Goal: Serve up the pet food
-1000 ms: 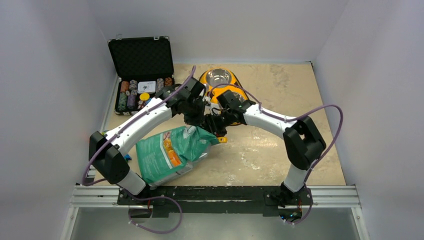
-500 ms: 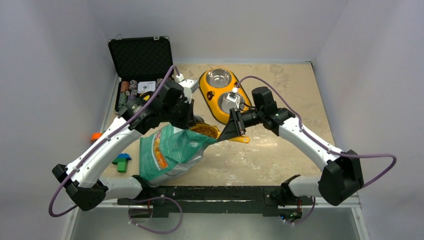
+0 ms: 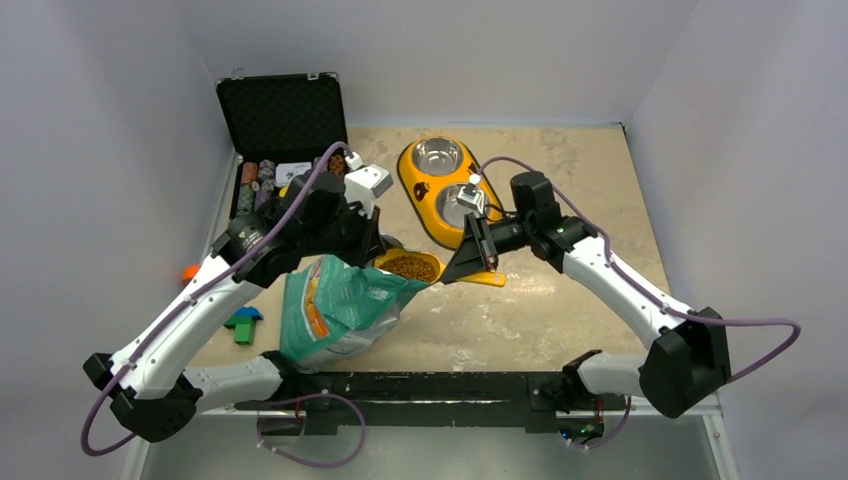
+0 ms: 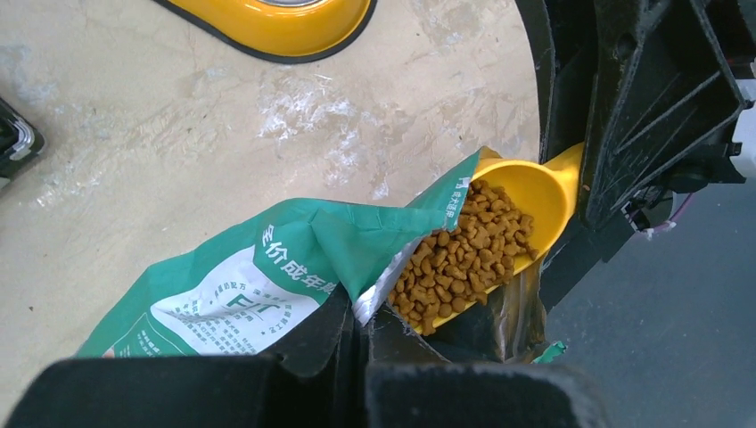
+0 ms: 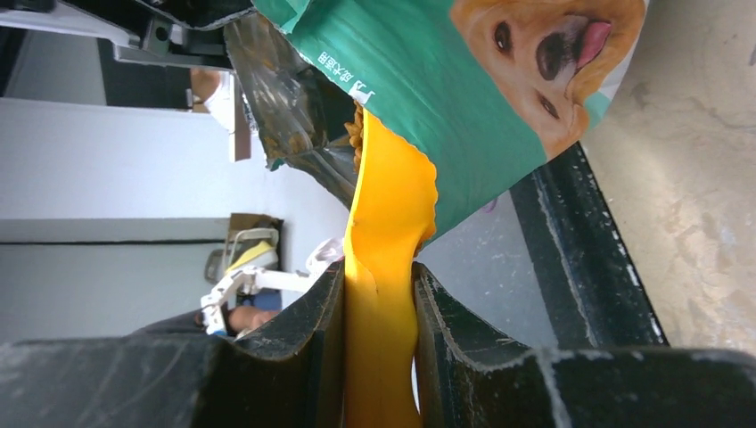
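Observation:
The teal-green pouch (image 3: 335, 310) with a dog's face (image 5: 535, 53) lies at the front left, its torn mouth lifted. My left gripper (image 3: 372, 250) (image 4: 364, 308) is shut on the pouch's top edge. A yellow scoop (image 3: 408, 266) (image 4: 539, 192) sits at the pouch mouth, heaped with the pet food (image 4: 464, 254), brown kibble. My right gripper (image 3: 462, 268) (image 5: 379, 276) is shut on the scoop's handle (image 5: 383, 339), to the right of the pouch. The yellow twin-bowl feeder (image 3: 445, 190) stands behind the scoop, both steel bowls showing bare metal.
An open black case (image 3: 280, 150) of poker chips stands at the back left. Green and blue blocks (image 3: 243, 325) and an orange object (image 3: 190, 271) lie by the left wall. The feeder's rim (image 4: 276, 22) is close behind the pouch.
Both arms have swung outward. The scoop has come out of the pouch mouth loaded with kibble, and the pouch's top now stands higher.

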Robot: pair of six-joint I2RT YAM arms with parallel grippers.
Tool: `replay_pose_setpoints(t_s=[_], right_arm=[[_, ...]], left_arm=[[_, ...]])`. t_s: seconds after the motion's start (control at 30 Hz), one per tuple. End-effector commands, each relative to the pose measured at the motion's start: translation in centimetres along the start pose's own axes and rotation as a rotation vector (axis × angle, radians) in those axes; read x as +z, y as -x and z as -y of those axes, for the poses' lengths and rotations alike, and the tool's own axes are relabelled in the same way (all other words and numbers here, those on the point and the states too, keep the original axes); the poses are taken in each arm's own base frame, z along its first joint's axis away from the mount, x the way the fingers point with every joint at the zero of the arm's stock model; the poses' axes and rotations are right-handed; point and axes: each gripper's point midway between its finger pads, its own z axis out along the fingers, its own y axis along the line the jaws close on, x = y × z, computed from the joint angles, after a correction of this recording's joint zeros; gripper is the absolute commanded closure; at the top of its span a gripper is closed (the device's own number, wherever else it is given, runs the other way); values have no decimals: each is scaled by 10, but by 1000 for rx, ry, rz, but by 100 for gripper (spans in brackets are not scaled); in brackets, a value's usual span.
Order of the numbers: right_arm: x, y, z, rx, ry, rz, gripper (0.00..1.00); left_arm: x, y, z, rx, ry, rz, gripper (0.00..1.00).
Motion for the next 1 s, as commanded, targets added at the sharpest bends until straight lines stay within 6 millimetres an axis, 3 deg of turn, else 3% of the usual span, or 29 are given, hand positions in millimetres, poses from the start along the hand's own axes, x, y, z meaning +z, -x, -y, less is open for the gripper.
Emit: replay_pose_setpoints(t_s=[0.0, 0.2, 0.33, 0.47, 0.6, 0.73, 0.9, 0.97], right_arm=[[1, 19, -10, 80, 55, 42, 100], [-11, 14, -8, 135, 42, 17, 100], [5, 27, -9, 198, 35, -15, 100], [-14, 13, -18, 231, 12, 0, 100], [5, 39, -24, 313, 87, -21, 100], [-10, 22, -22, 282, 43, -3, 100], [-8, 31, -15, 322, 41, -18, 100], [-15, 24, -25, 277, 40, -8, 100]], left_arm=[[-50, 72, 41, 165, -184, 359, 100], [-50, 79, 41, 153, -181, 391, 100], [-42, 77, 42, 130, -189, 370, 100], [-42, 76, 44, 123, -199, 357, 100], [-37, 71, 44, 117, -210, 350, 100], [-41, 68, 44, 102, -211, 345, 100], [-39, 68, 37, 65, -168, 344, 100], [-42, 71, 34, 47, -149, 351, 100]])
